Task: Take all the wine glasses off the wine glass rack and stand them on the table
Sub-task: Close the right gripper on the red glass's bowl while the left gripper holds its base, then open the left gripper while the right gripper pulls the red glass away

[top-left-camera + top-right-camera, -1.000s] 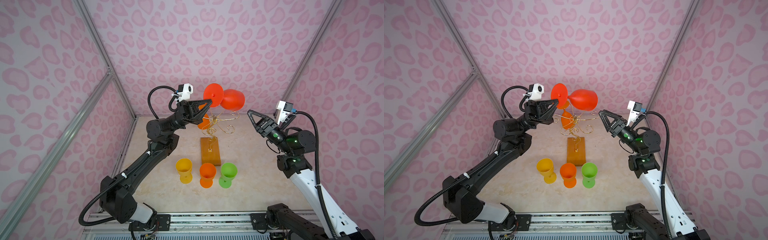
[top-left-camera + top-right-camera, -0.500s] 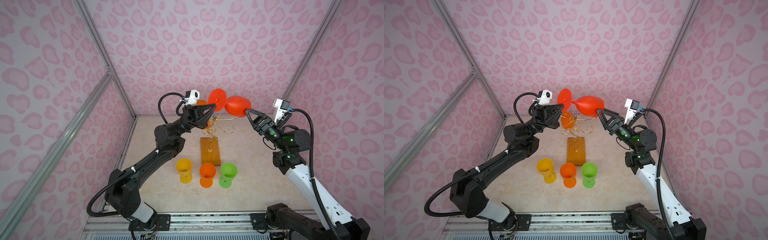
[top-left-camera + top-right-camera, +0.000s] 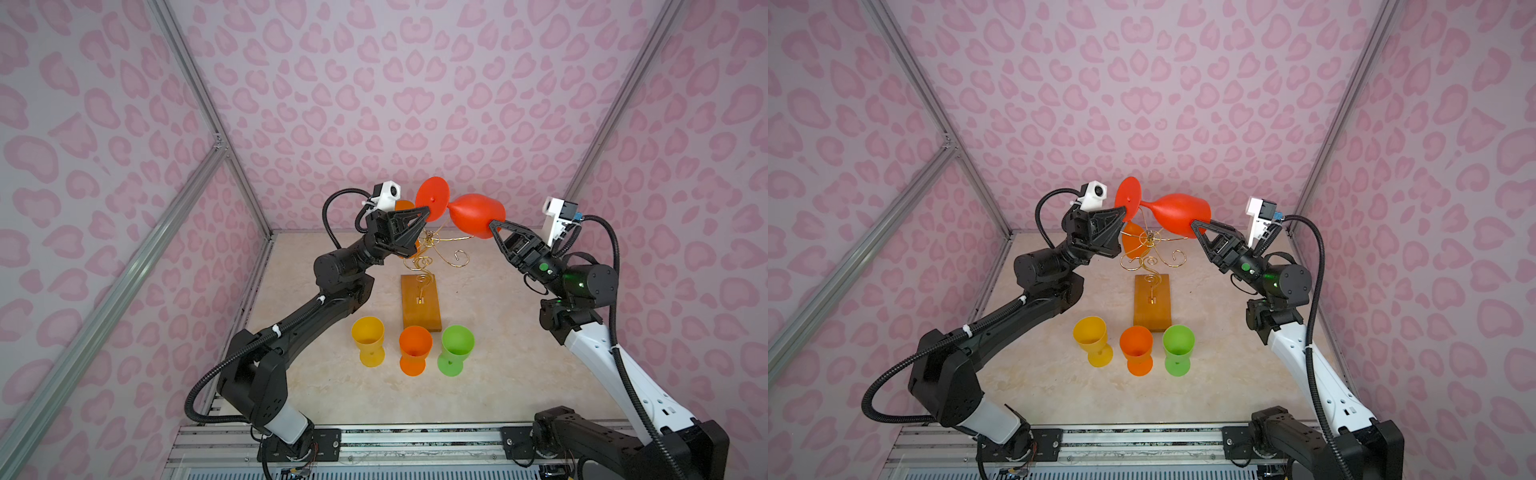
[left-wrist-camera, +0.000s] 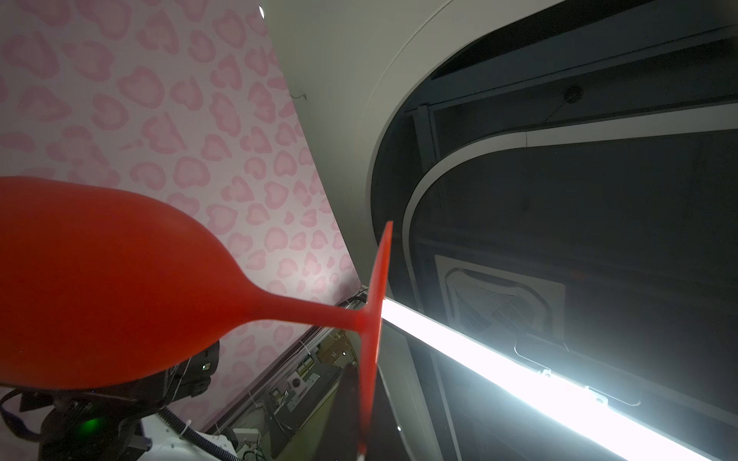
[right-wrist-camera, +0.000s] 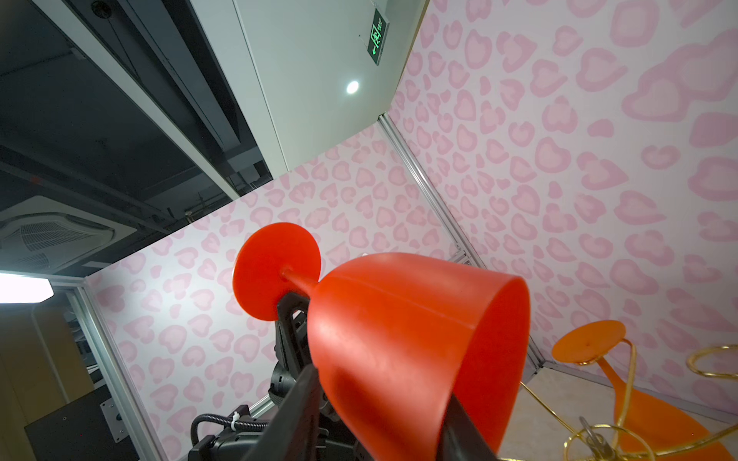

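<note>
On the table (image 3: 519,374), the wine glass rack (image 3: 420,307) stands behind upright yellow goblet (image 3: 368,338), orange goblet (image 3: 414,349) and green goblet (image 3: 456,347). A hanging orange glass (image 3: 1133,245) is on its far side. Above the rack, the red wine glass (image 3: 473,216) lies sideways, with the left end effector (image 3: 428,210) clamped on its foot and the right end effector (image 3: 492,225) closing on its bowl.

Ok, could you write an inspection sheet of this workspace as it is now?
Surface: pale marbled table.
Job's things: red wine glass held sideways in the air, off the wine glass rack; hanging orange glass on it.
Clutter: yellow glass, standing orange glass, green glass upright before the rack.
Grippers: left gripper shut on the foot; right gripper astride the bowl, grip uncertain.
Cables: black hoses along both arms, clear of glasses.
Surroundings: pink heart-print walls.
</note>
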Tool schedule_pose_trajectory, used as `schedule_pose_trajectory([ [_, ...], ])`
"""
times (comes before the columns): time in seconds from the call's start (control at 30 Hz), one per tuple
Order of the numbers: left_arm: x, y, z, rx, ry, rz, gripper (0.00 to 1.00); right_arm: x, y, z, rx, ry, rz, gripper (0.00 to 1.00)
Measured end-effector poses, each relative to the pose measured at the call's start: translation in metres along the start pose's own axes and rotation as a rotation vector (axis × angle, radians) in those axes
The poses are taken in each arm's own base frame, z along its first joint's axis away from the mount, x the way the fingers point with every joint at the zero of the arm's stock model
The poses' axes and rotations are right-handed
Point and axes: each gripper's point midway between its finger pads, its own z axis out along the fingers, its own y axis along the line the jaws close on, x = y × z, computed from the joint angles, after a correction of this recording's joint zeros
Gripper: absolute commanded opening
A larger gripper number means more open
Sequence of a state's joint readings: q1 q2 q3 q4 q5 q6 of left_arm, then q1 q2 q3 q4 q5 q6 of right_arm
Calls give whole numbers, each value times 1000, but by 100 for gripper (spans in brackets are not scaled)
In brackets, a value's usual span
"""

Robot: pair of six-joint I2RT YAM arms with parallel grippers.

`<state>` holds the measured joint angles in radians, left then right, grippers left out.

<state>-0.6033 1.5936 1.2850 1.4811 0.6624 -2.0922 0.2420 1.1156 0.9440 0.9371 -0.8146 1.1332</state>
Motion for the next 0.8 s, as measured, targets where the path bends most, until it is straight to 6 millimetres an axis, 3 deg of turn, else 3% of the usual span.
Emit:
schedule_pose_trajectory([
  [0.23, 1, -3, 0, 29, 8, 22, 3, 5, 11, -2, -44, 26, -24, 36],
  [0.47, 0, -4, 0, 45, 14, 34, 5, 9, 18, -7, -62, 33, -44, 21],
  [0.6, -3, -6, 0, 64, -1, 41, 10, 8, 28, -9, -99, 27, -78, 12],
  [0.8, -14, 1, -3, 70, -48, 27, 25, 7, 50, -14, -179, 14, -136, 0],
])
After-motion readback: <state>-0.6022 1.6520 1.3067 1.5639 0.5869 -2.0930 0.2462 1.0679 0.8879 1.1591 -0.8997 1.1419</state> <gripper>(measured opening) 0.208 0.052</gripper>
